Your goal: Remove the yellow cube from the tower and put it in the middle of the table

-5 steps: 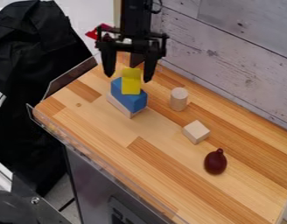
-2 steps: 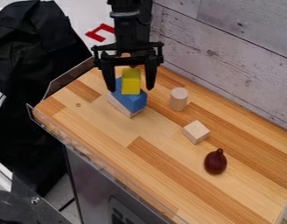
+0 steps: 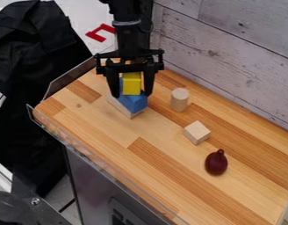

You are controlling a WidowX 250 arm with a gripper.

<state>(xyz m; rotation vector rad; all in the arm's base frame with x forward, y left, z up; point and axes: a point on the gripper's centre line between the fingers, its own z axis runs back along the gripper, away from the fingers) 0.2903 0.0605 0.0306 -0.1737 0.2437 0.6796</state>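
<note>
Your yellow cube (image 3: 131, 86) looks light and stiff, probably smooth enough to slip — take it by opposite sides, well above the blue block (image 3: 133, 103). It sits atop that block, between the end effector's (image 3: 131, 95) spread fingers, with a gap showing on each side — nothing pinched.

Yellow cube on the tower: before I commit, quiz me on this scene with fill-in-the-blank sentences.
The yellow cube rests on a block that is ____.
The hand is ____, not closed on that cube.
Of the pale wooden cylinder and the pale wooden cube, the ____ is nearer the tower.

Missing words: blue; open; cylinder.
</note>
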